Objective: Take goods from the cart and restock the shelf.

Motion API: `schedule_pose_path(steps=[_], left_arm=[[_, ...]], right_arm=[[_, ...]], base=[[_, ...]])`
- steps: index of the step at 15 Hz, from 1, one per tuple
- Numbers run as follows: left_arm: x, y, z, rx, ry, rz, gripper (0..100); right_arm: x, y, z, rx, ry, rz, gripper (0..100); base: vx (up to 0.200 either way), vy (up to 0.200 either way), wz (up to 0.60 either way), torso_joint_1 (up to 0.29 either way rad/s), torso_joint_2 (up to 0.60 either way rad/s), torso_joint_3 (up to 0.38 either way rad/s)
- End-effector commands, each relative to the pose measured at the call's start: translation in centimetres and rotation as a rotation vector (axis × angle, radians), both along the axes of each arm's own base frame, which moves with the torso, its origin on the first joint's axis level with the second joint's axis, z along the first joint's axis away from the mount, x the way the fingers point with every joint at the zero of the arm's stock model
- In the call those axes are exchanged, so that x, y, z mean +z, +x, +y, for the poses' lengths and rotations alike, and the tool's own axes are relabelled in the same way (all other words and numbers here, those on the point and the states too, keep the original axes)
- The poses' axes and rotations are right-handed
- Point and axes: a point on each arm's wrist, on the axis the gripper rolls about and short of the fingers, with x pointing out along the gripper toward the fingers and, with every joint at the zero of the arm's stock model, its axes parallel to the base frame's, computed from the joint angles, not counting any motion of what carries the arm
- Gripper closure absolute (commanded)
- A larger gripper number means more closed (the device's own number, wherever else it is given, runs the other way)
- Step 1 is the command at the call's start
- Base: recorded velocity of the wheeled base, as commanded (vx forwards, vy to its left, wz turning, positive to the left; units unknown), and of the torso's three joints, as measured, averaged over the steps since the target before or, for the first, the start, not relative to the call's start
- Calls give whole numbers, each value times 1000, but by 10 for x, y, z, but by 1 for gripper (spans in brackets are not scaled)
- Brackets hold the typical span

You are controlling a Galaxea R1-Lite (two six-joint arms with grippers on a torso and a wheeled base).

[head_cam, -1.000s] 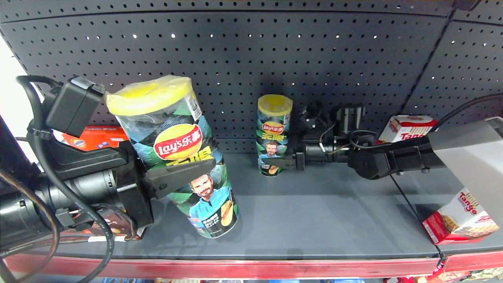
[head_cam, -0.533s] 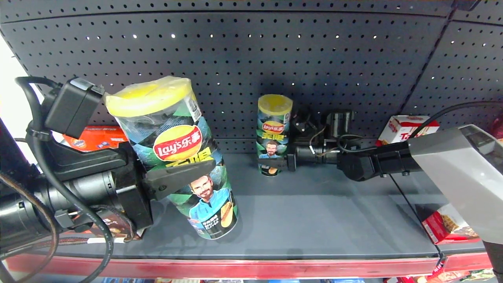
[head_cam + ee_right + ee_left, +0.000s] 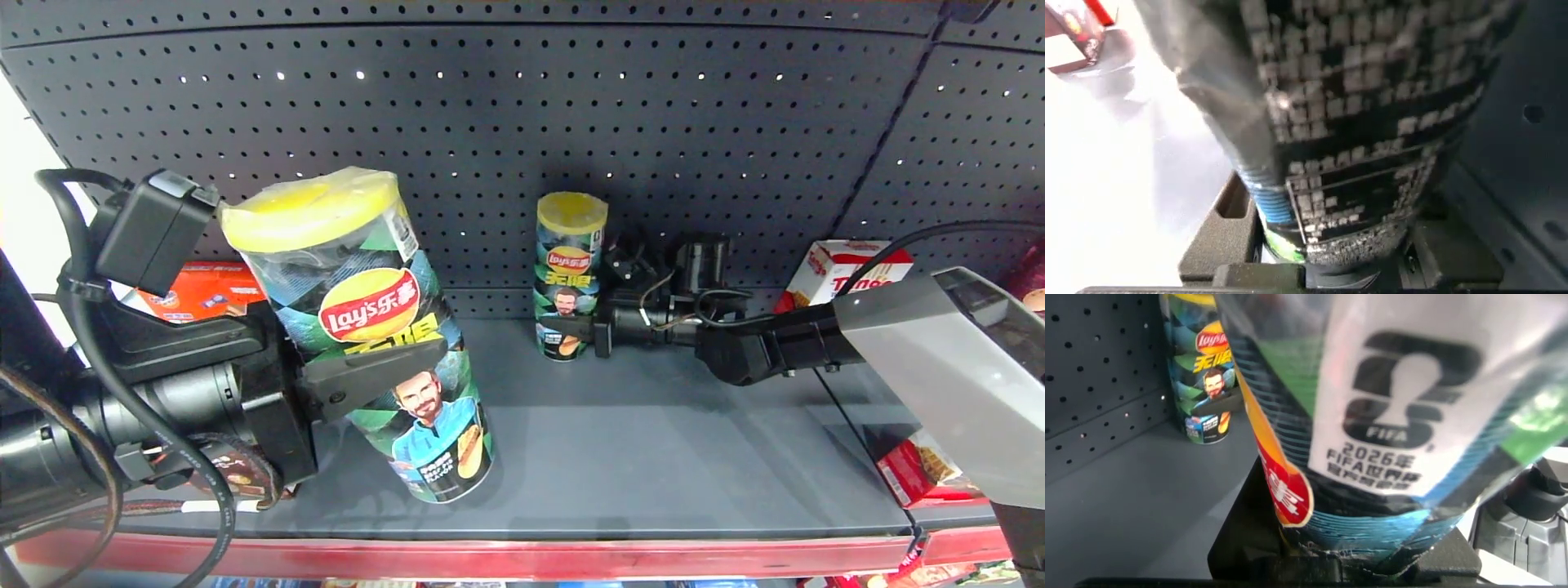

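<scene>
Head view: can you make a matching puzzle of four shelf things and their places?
1 near chip can
2 far chip can
3 orange box
4 white wafer box

A at the pegboard, in the right gripper
B back right of the shelf
C tilted at the front, in the left gripper
D back left of the shelf

Pairs: 1-C, 2-A, 3-D, 4-B

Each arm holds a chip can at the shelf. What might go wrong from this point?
1. The near can in the left gripper leans, with its base close to the red front edge. Released like this, it may topple off.
2. The far can stands upright near the pegboard, clamped by the right gripper. A crooked retreat could knock it over.
</scene>
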Motion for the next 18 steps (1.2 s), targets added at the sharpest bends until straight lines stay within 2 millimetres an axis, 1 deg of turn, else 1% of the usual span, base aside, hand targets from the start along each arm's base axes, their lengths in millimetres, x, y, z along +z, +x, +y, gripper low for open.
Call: schedule_pose_path(steps=[1, 3, 5, 6, 8, 9, 10, 11, 12, 13, 15, 16, 17, 18], left_arm=[[-2, 0, 0, 0, 2, 5, 100], [-2, 0, 0, 1, 3, 7, 100], [-2, -1, 0, 0, 2, 5, 100], [-1, -2, 1, 0, 0, 1, 100], [1, -5, 2, 1, -4, -9, 100], [2, -6, 3, 1, -7, -11, 100], [3, -6, 3, 1, -14, -5, 100], [3, -6, 3, 3, -17, -1, 100], [3, -6, 3, 3, -18, 1, 100], [3, -6, 3, 3, -18, 1, 100], [3, -6, 3, 3, -18, 1, 100], [3, -6, 3, 3, -18, 1, 100], [3, -6, 3, 3, -18, 1, 100], [3, -6, 3, 3, -18, 1, 100]], right_arm=[[6, -5, -2, 2, 2, -4, 100], [18, -15, -6, 7, 12, -23, 100], [34, -35, -9, 20, 22, -35, 100], [40, -50, -10, 32, 23, -30, 100], [46, -89, -12, 72, 20, -21, 100], [42, -104, -15, 83, 16, -11, 100], [34, -123, -17, 103, 19, -17, 100], [31, -129, -18, 107, 22, -23, 100], [16, -143, -23, 106, 26, -33, 100], [6, -152, -27, 106, 28, -36, 100], [-10, -164, -33, 97, 16, -21, 100], [-16, -166, -34, 91, 10, -12, 100], [-16, -167, -35, 91, 11, -13, 100], [-25, -169, -36, 91, -1, 5, 100]], base=[[0, 0, 0, 0, 0, 0], [0, 0, 0, 0, 0, 0], [0, 0, 0, 0, 0, 0], [0, 0, 0, 0, 0, 0], [0, 0, 0, 0, 0, 0], [0, 0, 0, 0, 0, 0], [0, 0, 0, 0, 0, 0], [0, 0, 0, 0, 0, 0], [0, 0, 0, 0, 0, 0], [0, 0, 0, 0, 0, 0], [0, 0, 0, 0, 0, 0], [0, 0, 0, 0, 0, 0], [0, 0, 0, 0, 0, 0], [0, 0, 0, 0, 0, 0]])
